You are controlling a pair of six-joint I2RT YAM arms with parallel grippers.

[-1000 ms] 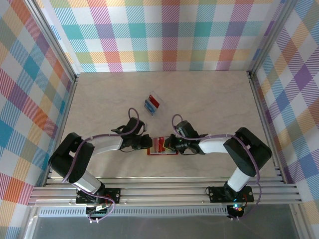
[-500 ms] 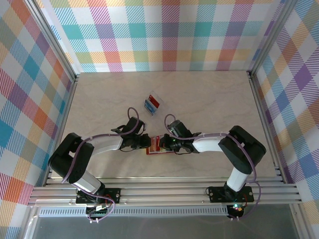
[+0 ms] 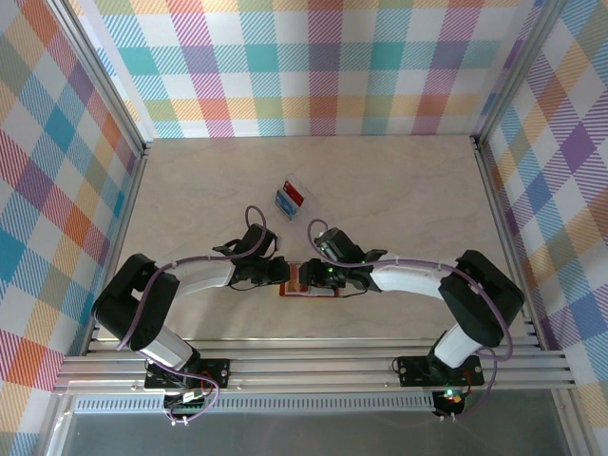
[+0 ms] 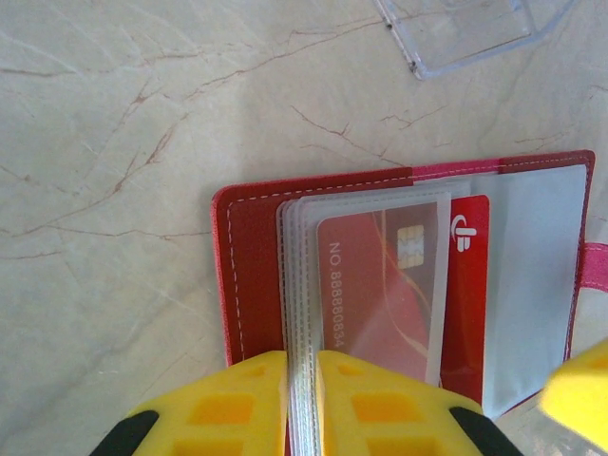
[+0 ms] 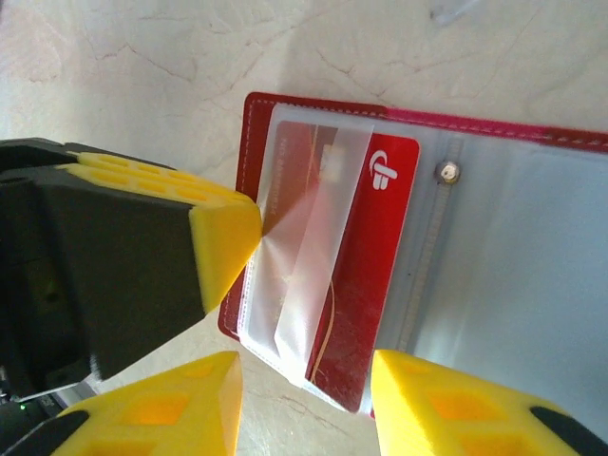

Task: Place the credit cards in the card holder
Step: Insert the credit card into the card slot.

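The red card holder point(image 3: 308, 283) lies open on the table between both arms. My left gripper point(image 4: 302, 399) is shut on the edge of its pale ribbed card slots point(image 4: 296, 285), holding them up. A red credit card point(image 4: 399, 285) sits partly inside a clear slot, its logo end sticking out. My right gripper point(image 5: 304, 399) is open just below that red card point(image 5: 380, 256), its yellow fingers either side of the card's lower corner and apart from it. Further back, a blue card point(image 3: 284, 200) and a red card point(image 3: 296, 193) lie in a clear case.
The clear plastic case point(image 4: 465, 38) lies just beyond the holder, towards the middle of the table. The holder's snap stud point(image 5: 446, 172) and pink tab point(image 4: 595, 261) are on its right half. Metal rails point(image 3: 313, 366) run along the near edge.
My right gripper has opened and let go of the red card, which stays in the slot. The right arm moved a little over the holder. The left gripper has kept its hold.
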